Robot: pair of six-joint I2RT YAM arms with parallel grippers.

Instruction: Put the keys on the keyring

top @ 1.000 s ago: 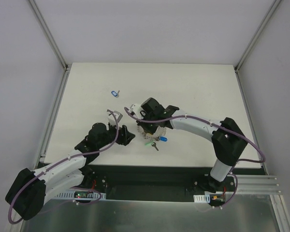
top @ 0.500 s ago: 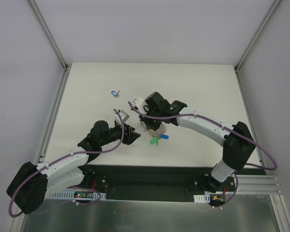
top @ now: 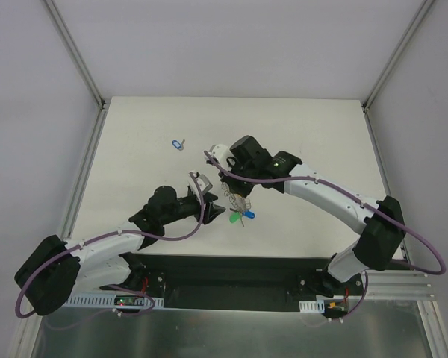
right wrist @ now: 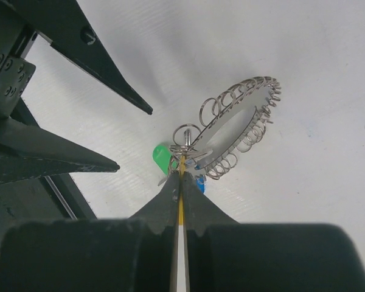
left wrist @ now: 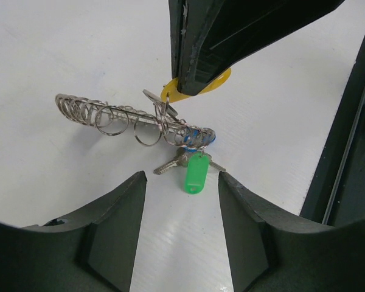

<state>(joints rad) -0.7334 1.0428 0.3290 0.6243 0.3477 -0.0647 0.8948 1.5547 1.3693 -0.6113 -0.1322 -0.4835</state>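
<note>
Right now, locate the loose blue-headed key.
In the top view, the small blue-headed key lies alone on the white table, farther out and left of the grey coiled metal keyring.

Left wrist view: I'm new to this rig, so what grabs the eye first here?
The right pincer, shut on a yellow key tag at the top centre, with the coiled keyring stretching left from it. Just below is a green key tag, framed by the left pincer's fingers.

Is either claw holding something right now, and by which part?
The right gripper pinches the yellow key by its flat plastic head, jaws shut on it. The left gripper is open and holds nothing.
</note>
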